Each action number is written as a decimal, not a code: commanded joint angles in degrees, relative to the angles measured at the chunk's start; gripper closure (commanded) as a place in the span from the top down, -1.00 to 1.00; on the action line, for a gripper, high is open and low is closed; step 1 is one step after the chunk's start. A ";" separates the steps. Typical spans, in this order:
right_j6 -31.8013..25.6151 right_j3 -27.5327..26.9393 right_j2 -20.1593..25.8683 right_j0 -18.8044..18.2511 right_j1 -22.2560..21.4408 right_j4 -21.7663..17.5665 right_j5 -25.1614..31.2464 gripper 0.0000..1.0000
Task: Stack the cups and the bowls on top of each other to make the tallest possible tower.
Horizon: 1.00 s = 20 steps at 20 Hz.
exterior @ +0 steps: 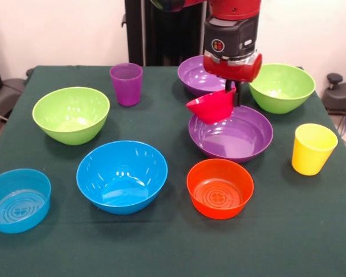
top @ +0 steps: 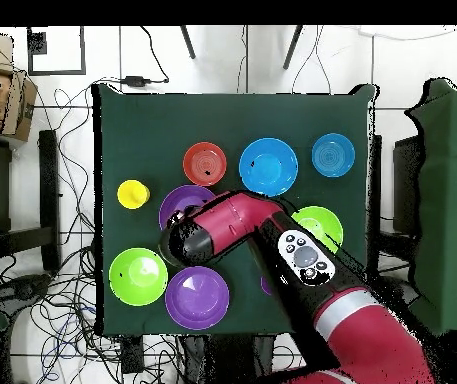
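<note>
Although nothing here is stacked yet, every piece looks light, stiff and glossy, so slipping is the main worry when taking hold. Going left to right in the front view, the small blue bowl (exterior: pixel 18 199) sits at the near left corner of the tabletop (exterior: pixel 161 248), with a green bowl (exterior: pixel 71 113) behind it and the large blue bowl (exterior: pixel 121 175) beside it. Their thin rims look like the best place to pinch, since the smooth rounded walls would likely slide out of a squeeze. The purple cup (exterior: pixel 126 83) stands upright toward the back; being narrow and tapered, it could probably be taken across its body. The orange bowl (exterior: pixel 219 187) rests near the front, just ahead of a wide purple bowl (exterior: pixel 230 134). Above that bowl's left side hangs the red-pink bowl (exterior: pixel 212 105), tilted, pinched by its rim in the end effector (exterior: pixel 231 92), which is closed on it; held this way it may swing or slip. A second purple bowl (exterior: pixel 199 75) lies behind, partly hidden by the arm. Further right sit another green bowl (exterior: pixel 282 86) and the yellow cup (exterior: pixel 313 148), both upright, the bowl nearly touching the second purple one.
</note>
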 commanded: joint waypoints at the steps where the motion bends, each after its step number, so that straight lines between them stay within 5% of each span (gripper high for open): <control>1: 10.61 1.07 -2.13 2.21 0.91 -2.78 -0.78 -1.00; 18: 11.30 1.16 -0.94 2.51 -0.63 -0.64 -0.48 -1.00; 19: 11.65 1.15 -1.07 2.74 -0.64 -0.45 -0.33 1.00; 20: 11.67 1.16 -1.07 2.83 -0.66 -0.20 0.08 1.00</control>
